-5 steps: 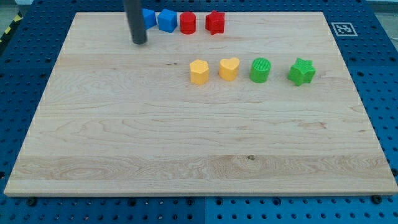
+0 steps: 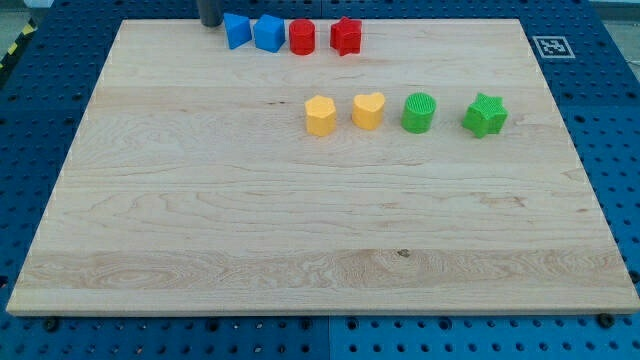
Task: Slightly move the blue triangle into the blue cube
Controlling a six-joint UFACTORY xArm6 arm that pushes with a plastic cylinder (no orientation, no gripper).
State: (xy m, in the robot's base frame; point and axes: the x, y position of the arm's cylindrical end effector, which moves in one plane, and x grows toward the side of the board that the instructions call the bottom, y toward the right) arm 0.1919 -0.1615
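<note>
One push eastward suffices: my tip sits at nine o'clock of the blue triangle, apparently just apart, blue cube beyond; no hand fitted.

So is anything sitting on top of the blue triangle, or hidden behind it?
Nothing rests on the blue triangle; its top face shows fully. My tip stands just to its left, at the board's top edge. Beyond it lies bare board edge; nothing visible is hidden.

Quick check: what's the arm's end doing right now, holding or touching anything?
My tip: bare rod, no gripper, holding nothing; it sits at the view's top edge, just left of the blue triangle, contact unclear.
</note>
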